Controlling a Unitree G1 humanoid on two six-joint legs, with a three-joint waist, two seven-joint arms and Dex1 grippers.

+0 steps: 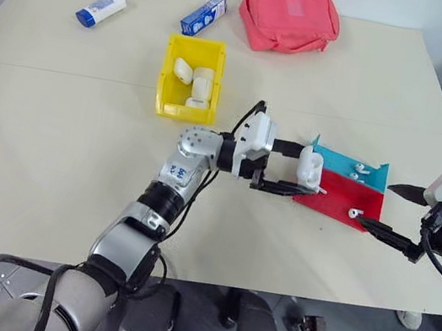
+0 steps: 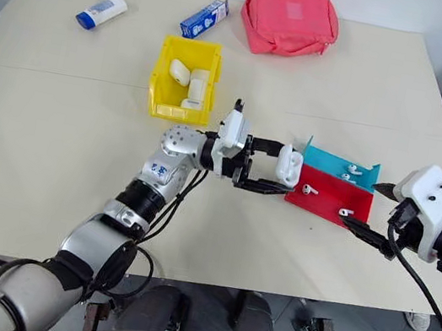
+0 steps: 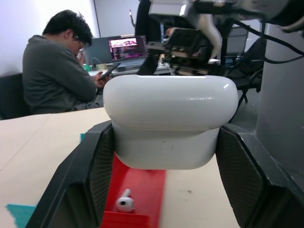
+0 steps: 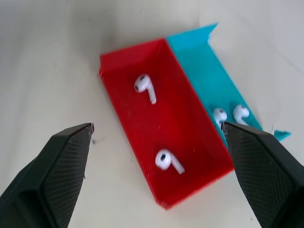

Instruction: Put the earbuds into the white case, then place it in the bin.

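My left gripper [image 1: 297, 172] is shut on the white case [image 1: 309, 169] and holds it level just above the near left end of the red tray [image 1: 337, 196]. In the left wrist view the case [image 3: 171, 118] sits between both pads. Two earbuds [image 4: 144, 85] [image 4: 167, 161] lie in the red tray, and two more [image 4: 219, 115] lie in the teal tray [image 4: 199, 71] beside it. My right gripper [image 1: 390, 214] hangs open just right of the trays, with nothing between its fingers. The yellow bin [image 1: 166, 79] stands farther back to the left and holds white cases.
A pink pouch [image 1: 289, 19], a blue-and-white box [image 1: 204, 15] and a white-and-blue tube [image 1: 100, 9] lie along the table's far side. A seated person [image 3: 57, 71] shows beyond the table in the left wrist view.
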